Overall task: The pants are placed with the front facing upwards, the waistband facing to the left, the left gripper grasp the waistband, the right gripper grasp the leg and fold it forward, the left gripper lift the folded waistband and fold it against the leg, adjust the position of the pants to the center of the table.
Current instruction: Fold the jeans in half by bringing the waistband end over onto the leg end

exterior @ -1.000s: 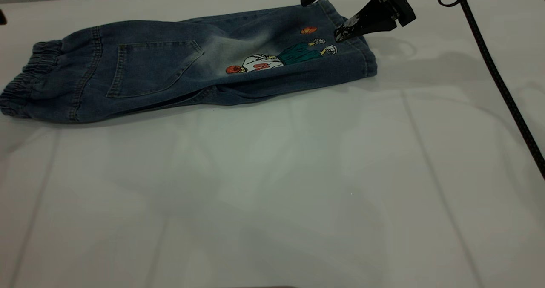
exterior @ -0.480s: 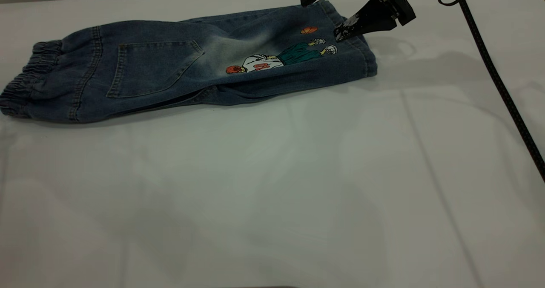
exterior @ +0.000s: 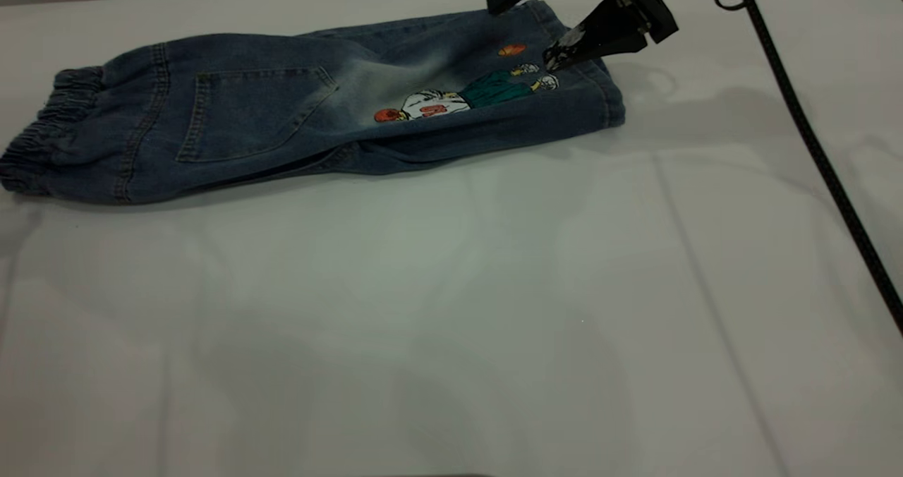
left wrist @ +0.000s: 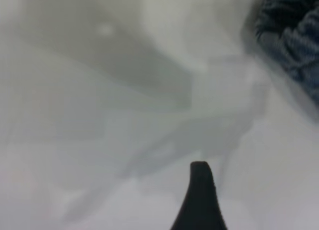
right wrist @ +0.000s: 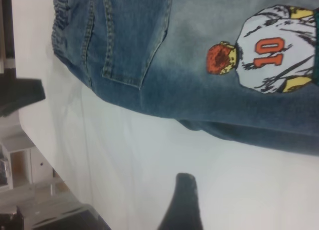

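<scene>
Pants [exterior: 310, 110] lie folded lengthwise along the table's [exterior: 451, 308] far edge, cartoon print [exterior: 465, 92] up, waistband [exterior: 35, 138] at the left end. Over the leg hem, the right gripper [exterior: 518, 29] hangs with its fingers spread apart. Of the left gripper [left wrist: 199, 200] I see one fingertip; open or closed, I cannot tell.

Faded blue denim pants [exterior: 282, 117] bear an orange, white and perhaps green cartoon print [exterior: 465, 92]; white table [exterior: 451, 308].

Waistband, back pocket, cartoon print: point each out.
waistband [exterior: 42, 135], exterior view, gathered left edge.
back pocket [exterior: 247, 113], exterior view, pocket middle.
cartoon print [right wrist: 271, 50], right wrist view, the white shirt numbered 10.
</scene>
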Robot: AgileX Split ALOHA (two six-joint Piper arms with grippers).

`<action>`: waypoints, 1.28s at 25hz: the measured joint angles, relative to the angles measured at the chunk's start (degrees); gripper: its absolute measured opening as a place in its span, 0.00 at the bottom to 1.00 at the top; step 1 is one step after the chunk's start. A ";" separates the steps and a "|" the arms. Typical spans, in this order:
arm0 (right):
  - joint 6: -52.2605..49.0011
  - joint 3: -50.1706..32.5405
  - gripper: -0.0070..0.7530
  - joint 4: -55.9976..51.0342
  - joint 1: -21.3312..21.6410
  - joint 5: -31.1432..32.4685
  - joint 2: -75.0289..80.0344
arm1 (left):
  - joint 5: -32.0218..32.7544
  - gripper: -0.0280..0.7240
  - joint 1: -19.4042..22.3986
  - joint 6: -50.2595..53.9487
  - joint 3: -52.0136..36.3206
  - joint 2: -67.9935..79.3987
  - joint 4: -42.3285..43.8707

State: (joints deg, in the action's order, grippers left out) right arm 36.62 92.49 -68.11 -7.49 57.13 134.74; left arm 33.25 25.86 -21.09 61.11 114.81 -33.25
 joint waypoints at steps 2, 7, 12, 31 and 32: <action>0.00 0.00 0.74 0.00 -0.23 -0.39 0.00 | 0.34 0.73 0.00 -2.06 1.18 0.37 -0.02; 0.02 0.00 0.74 0.00 -0.51 -0.91 0.00 | 0.07 0.73 0.00 -3.33 2.14 0.39 -0.62; 0.17 0.00 0.74 0.00 -0.51 -1.08 0.00 | 0.07 0.81 0.00 -3.14 2.27 1.28 -1.09; 1.55 0.00 0.74 0.00 -0.51 -1.19 0.00 | -1.10 0.82 0.00 -6.52 4.53 7.90 -14.08; 1.55 0.00 0.74 0.00 -0.51 -1.19 0.00 | -1.24 0.82 0.00 -6.55 4.53 8.11 -14.14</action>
State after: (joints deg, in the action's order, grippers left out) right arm 38.17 92.49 -68.11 -8.00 55.93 134.74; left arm 32.00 25.86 -27.64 65.64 122.92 -47.40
